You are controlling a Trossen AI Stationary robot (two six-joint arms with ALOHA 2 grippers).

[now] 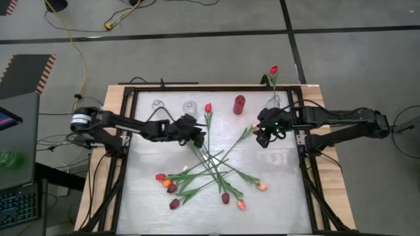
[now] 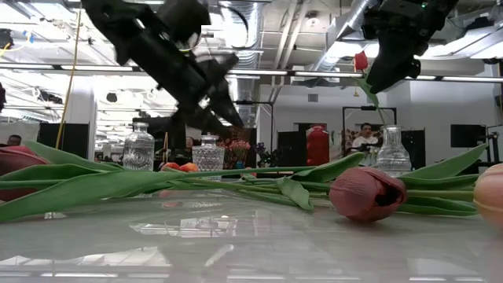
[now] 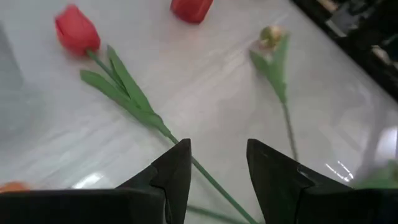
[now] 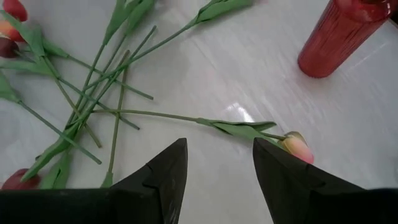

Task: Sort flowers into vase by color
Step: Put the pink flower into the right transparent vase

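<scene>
Several tulips lie crossed in a pile (image 1: 210,170) on the white table top, heads toward the near edge. A red tulip (image 1: 208,108) lies apart, its stem (image 3: 134,102) running back between the fingers of my open left gripper (image 3: 217,146), which hovers over it (image 1: 198,139). A pale pink tulip (image 4: 297,148) lies just beside my open right gripper (image 4: 217,146), which hangs above it (image 1: 262,139). One red tulip (image 1: 273,71) stands by its stem in the clear vase (image 1: 273,101) at the far right.
Along the far edge stand three clear vases (image 1: 157,105) (image 1: 190,106) and a red vase (image 1: 239,103). A black frame (image 1: 128,131) borders the table. Bare table top lies at the near left (image 1: 141,203) and near right (image 1: 285,196).
</scene>
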